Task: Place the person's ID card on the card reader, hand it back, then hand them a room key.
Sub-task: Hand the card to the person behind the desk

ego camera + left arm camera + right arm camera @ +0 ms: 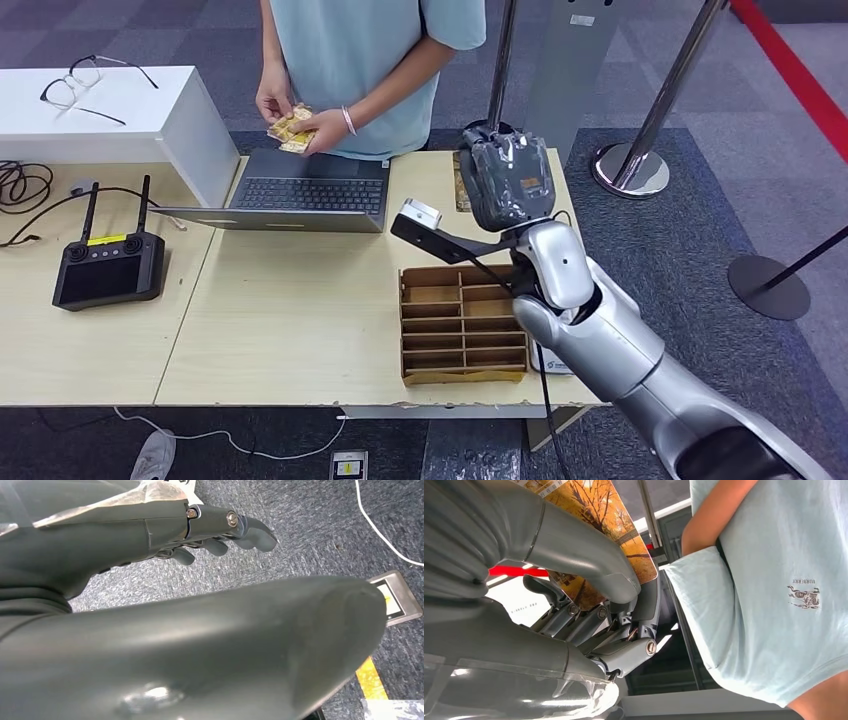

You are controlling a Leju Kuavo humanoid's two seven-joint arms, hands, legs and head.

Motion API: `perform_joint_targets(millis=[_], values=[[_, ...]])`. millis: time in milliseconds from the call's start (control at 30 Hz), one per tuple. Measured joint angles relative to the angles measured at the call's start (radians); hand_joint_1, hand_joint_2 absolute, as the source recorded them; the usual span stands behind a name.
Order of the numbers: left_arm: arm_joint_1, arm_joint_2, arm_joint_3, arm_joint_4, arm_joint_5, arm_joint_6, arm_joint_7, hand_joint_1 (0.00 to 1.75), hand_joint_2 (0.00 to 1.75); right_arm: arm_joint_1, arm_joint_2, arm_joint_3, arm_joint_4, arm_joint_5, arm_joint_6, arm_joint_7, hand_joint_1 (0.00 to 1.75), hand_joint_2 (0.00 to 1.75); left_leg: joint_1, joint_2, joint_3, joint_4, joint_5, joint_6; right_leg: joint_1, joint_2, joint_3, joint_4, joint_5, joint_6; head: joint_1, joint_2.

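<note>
Right wrist view shows the right hand pinching an orange card between thumb and fingers, raised beside the person across the desk. Hold it level and steady until they take it. Left hand hangs empty, fingers loosely curled.

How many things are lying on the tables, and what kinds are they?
Laptop: 1
Remote controller: 1
Glasses: 1
Wooden divider tray: 1
White box: 1
Total: 5
The right hand grips a card, held above the table, so it is not counted.
</note>
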Motion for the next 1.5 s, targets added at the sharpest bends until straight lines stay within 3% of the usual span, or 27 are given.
perform_joint_targets(millis=[600, 1000, 1267, 1500], values=[[0.0, -0.004, 0.0, 0.0, 0.001, 0.0, -0.007, 0.0, 0.0, -0.051, 0.006, 0.023, 0.02, 0.008, 0.058, 0.008, 1.75, 1.75, 0.0, 0.0, 0.0, 0.0, 0.0, 0.0, 0.0, 0.0, -0.001, 0.0, 0.0, 0.0, 0.0, 0.0], [0.001, -0.004, 0.0, 0.0, 0.007, -0.017, 0.017, 0.0, 0.0, -0.044, -0.007, 0.023, 0.021, -0.007, 0.038, 0.021, 1.75, 1.75, 0.0, 0.0, -0.001, 0.0, 0.0, 0.0, 0.0, 0.0, -0.001, 0.0, 0.0, 0.0, 0.0, 0.0], [0.001, -0.004, 0.0, 0.0, 0.017, 0.027, -0.036, 0.0, 0.0, -0.04, -0.028, 0.021, 0.019, -0.009, 0.034, 0.021, 1.75, 1.75, 0.0, 0.0, -0.001, 0.0, 0.0, 0.0, 0.0, 0.0, -0.002, 0.0, 0.0, 0.0, 0.0, 0.0], [0.004, -0.015, 0.0, 0.0, 0.013, 0.004, 0.006, 0.0, 0.0, -0.039, -0.047, 0.018, -0.001, 0.018, 0.053, 0.042, 1.75, 1.75, 0.0, 0.0, -0.001, 0.0, 0.0, 0.0, 0.0, 0.0, -0.002, 0.0, 0.0, 0.0, 0.0, 0.0]])
